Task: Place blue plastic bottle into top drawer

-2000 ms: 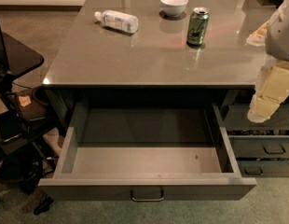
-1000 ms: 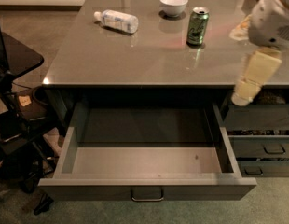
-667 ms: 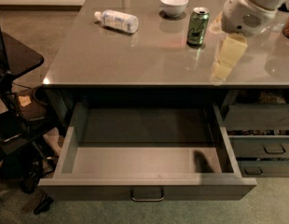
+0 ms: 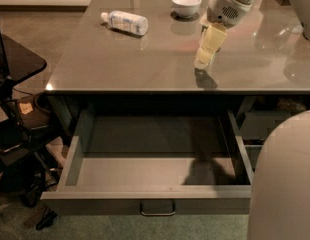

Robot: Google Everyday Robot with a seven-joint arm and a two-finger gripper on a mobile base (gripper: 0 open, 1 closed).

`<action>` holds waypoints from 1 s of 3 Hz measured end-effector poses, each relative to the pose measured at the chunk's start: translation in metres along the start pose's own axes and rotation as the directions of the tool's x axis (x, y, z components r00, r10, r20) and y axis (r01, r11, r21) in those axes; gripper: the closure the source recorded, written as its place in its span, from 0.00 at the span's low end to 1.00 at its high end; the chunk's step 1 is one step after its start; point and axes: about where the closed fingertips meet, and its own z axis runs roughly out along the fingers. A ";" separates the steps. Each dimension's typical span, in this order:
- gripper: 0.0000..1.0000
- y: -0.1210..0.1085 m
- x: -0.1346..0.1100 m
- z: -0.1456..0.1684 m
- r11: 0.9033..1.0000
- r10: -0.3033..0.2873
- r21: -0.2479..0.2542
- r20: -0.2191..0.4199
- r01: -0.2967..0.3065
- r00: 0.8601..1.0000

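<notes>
The blue plastic bottle (image 4: 125, 22) lies on its side at the back left of the grey desk top (image 4: 120, 64), white cap pointing left. The top drawer (image 4: 155, 171) is pulled wide open below the desk's front edge. It is empty, and its small loop handle (image 4: 157, 209) is centred on its front. My gripper (image 4: 201, 63) hangs well above the desk top at the right of centre, well to the right of the bottle and holding nothing. It is above and behind the drawer's right part.
A white bowl (image 4: 186, 4) stands at the back of the desk, just left of my arm (image 4: 227, 4). The green can is hidden behind my arm. A black stand (image 4: 15, 64) is left of the desk. Narrower drawers (image 4: 257, 129) sit at the right. My white body (image 4: 285, 184) fills the lower right.
My arm has swung left from the desk's right edge over the desk top. The gripper now covers the green can. Bottle and drawer have not moved.
</notes>
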 end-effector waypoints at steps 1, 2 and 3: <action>0.00 0.000 0.000 0.000 1.000 0.000 0.000 0.000 0.000 1.000; 0.00 -0.013 -0.012 0.009 1.000 -0.002 0.030 0.095 0.000 0.996; 0.00 -0.040 -0.059 0.032 0.998 -0.035 0.051 0.251 0.023 0.967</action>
